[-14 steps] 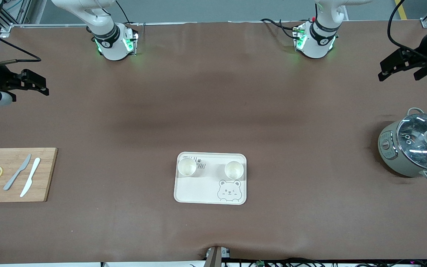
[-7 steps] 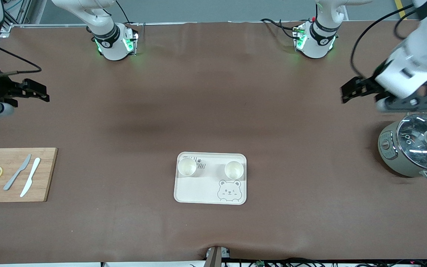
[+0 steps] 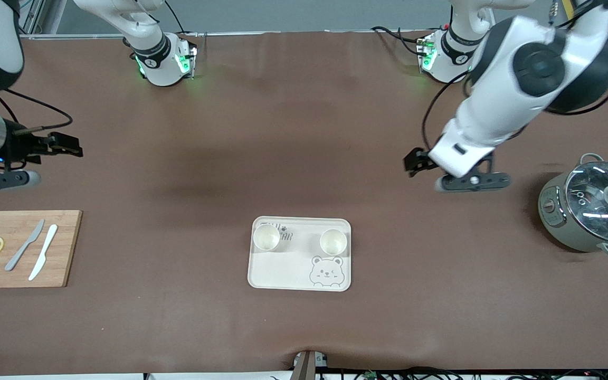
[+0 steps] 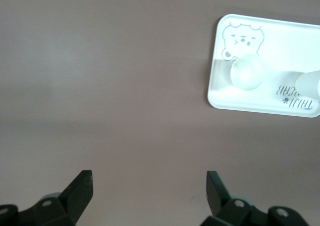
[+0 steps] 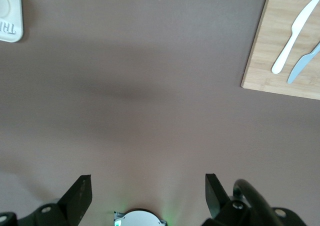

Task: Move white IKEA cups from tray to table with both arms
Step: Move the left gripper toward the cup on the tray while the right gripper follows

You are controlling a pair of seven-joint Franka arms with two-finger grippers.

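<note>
Both cups (image 3: 266, 237) (image 3: 333, 241) stand on tray (image 3: 299, 254). Left hand (image 3: 414, 162) at tray's 2 o'clock, right hand (image 3: 69, 145) at 10 (over bare surface (image 3: 304, 132)); both wide open, empty, seemingly ready for grasping.

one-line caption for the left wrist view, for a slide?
Open left gripper over the bare table, with the tray and its two white IKEA cups ahead.

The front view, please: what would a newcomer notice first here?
Probably the big white left arm, its open black left gripper over bare brown table between its base and the cream bear-face tray. Two small cream-white cups stand on the tray's edge farthest from the camera. The open right gripper hangs above the table near the wooden cutting board.
</note>
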